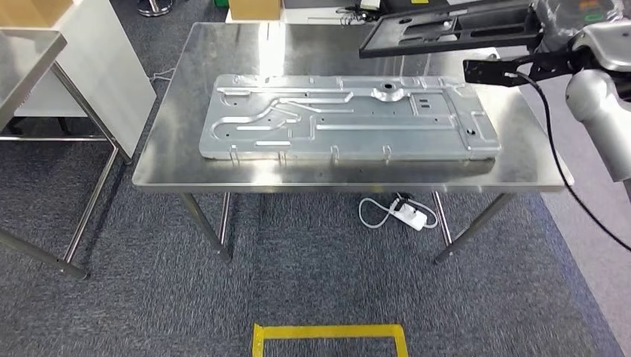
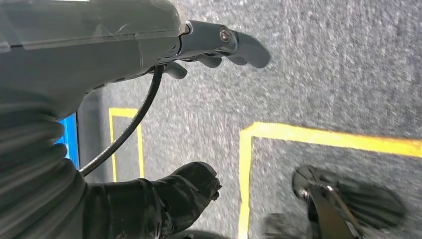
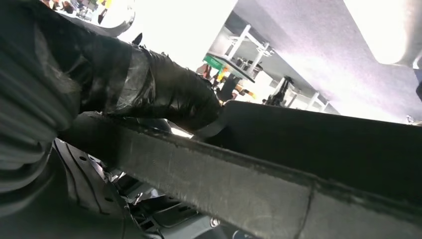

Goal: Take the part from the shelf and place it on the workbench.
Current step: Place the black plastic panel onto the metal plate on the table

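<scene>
Part [image 1: 446,30], a dark flat panel with slots, hangs in the air at about 1 o'clock in the head view, above the far right corner of the counter [image 1: 171,160]. The right hand [image 3: 149,89] holds it: in the right wrist view the black-wrapped thumb lies over the panel's raised rim [image 3: 224,179] and clamps it, while the other fingers are hidden under the panel, so I cannot tell how they lie. The right arm [image 1: 595,111] comes in from 3 o'clock, bent, with a black cable [image 1: 554,149] looping down from the wrist past the counter's right edge.

A big silver stamped plate [image 1: 350,119] covers most of the counter top, running from 9 to 3 o'clock. Bare steel shows as a wide strip along the left end, a narrow strip along the near edge, and a band along the far edge under the held panel. The plate's right end sits near the counter's right edge.

The left hand [image 2: 219,45] hangs low over grey carpet [image 2: 338,74], fingers loosely curled and apart, holding nothing. Yellow tape [image 2: 298,134] marks the floor below it.

A second steel table [image 1: 30,59] stands at 10 o'clock, well apart from the counter. A white power strip [image 1: 409,216] lies on the carpet under the counter, and a yellow tape box [image 1: 327,338] sits at 6 o'clock.
</scene>
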